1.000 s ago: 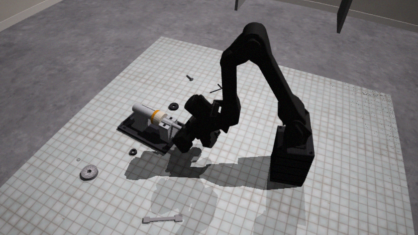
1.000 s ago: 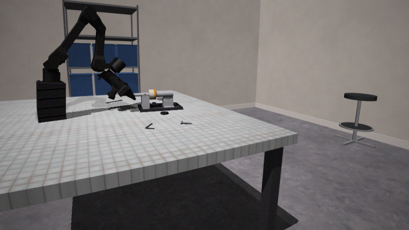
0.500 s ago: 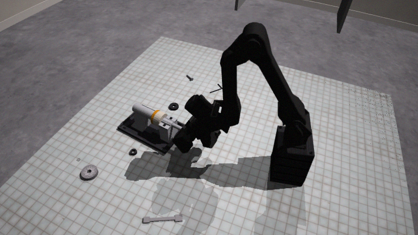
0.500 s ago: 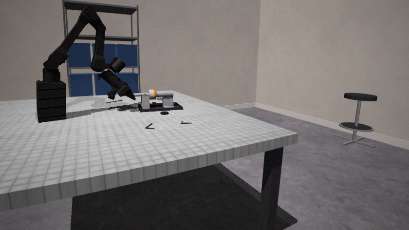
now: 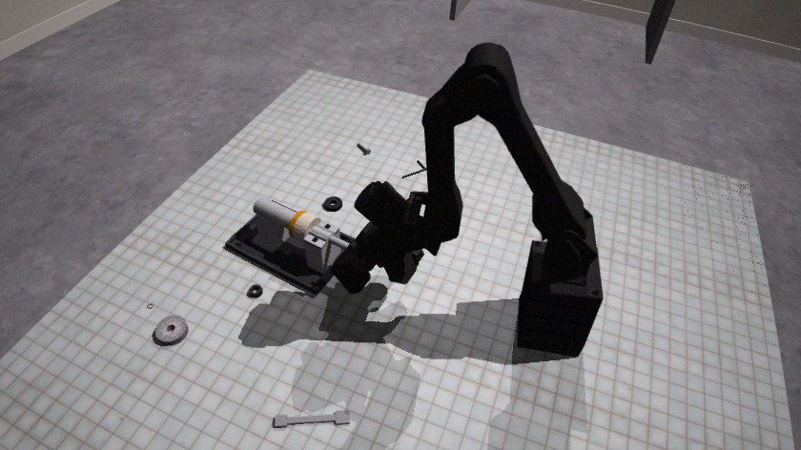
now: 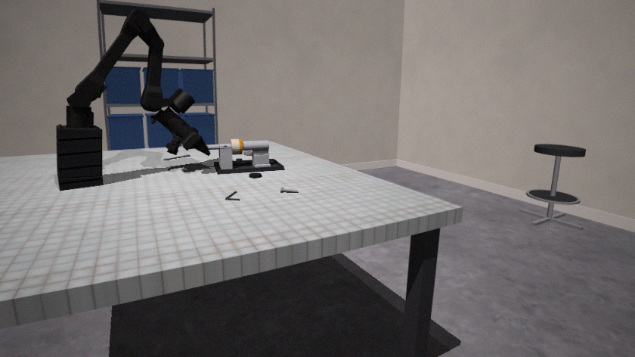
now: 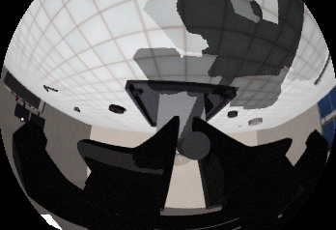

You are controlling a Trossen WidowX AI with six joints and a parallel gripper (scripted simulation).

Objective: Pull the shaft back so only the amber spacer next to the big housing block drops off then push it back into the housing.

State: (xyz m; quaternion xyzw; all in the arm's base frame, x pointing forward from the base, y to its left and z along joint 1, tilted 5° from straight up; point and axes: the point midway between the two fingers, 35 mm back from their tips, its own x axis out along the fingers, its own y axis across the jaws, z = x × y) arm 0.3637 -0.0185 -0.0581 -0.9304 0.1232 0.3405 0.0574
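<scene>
The fixture stands on a black base plate [image 5: 277, 253], also seen in the wrist view [image 7: 180, 99]. A grey shaft [image 5: 331, 235] runs through a small support block [image 5: 321, 251] toward the big housing block [image 5: 269, 229]. On the shaft sit a cream spacer [image 5: 308, 223] and a thin amber spacer [image 5: 299, 215], the amber one on the housing side; both also show in the exterior view, cream [image 6: 235, 144] and amber [image 6: 240, 144]. My gripper [image 5: 348, 253] is shut on the shaft's free end [image 7: 194, 143], just outside the support block [image 6: 225, 156].
Two black washers [image 5: 333, 203] [image 5: 255, 290] lie beside the fixture. A grey disc [image 5: 170, 328] and a tiny ring [image 5: 150, 305] lie at the front left. A screw [image 5: 363, 149], a hex key [image 5: 413, 170] and a flat grey bar [image 5: 311, 419] lie around. The arm's base [image 5: 561, 296] stands at the right.
</scene>
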